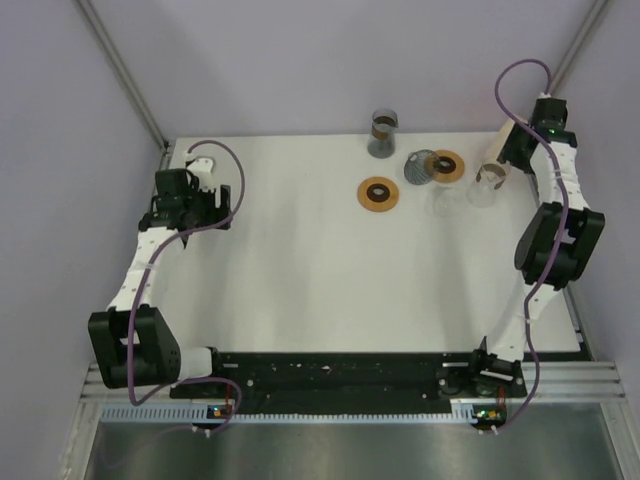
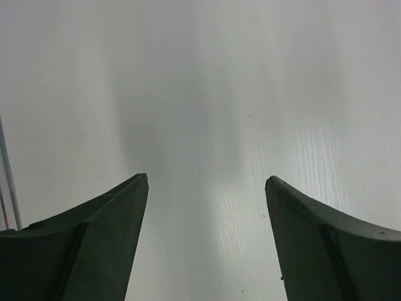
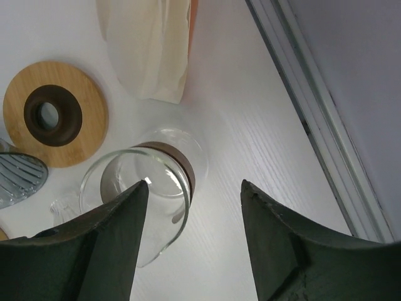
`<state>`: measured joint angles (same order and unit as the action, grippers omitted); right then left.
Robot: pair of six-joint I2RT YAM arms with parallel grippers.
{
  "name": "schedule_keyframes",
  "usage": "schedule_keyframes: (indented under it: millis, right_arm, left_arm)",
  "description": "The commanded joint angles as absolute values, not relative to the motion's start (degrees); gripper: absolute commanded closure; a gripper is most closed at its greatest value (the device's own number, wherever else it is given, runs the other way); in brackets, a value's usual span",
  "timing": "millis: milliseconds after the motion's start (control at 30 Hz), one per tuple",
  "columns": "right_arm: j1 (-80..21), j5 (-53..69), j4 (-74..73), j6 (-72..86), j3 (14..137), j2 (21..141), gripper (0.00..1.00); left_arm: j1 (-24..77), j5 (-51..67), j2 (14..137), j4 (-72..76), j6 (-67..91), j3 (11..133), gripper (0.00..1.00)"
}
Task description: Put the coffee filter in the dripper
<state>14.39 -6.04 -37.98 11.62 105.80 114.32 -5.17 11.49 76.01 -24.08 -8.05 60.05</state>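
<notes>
Filter (image 3: 147,44) ungripped, nothing done yet; dripper (image 1: 420,165), probably the ribbed cone, sits empty. Right pincer (image 3: 194,182) and left pincer (image 2: 207,177) wide, empty.

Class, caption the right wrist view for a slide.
Open right gripper over glass carafe; paper filter and wooden ring beyond.

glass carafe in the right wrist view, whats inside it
It looks empty: only clear glass, a brown band and the white table show through the glass carafe. One finger of the right gripper covers its near side.
</notes>
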Motion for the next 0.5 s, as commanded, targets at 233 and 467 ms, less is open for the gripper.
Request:
schedule_keyframes:
  millis: [233, 467]
  right_arm:
    - [14.77, -2.81, -42.89, 9.85, 115.05, 121.55, 0.56]
    - [14.76, -2.29, -45.52, 8.79, 117.24, 123.4, 0.81]
  left_arm:
    - [-5.27, 13.01, 75.06, -24.17, -9.49, 61.0, 0.2]
    - [-5.27, 12.13, 74.71, -24.08, -9.67, 60.65, 0.2]
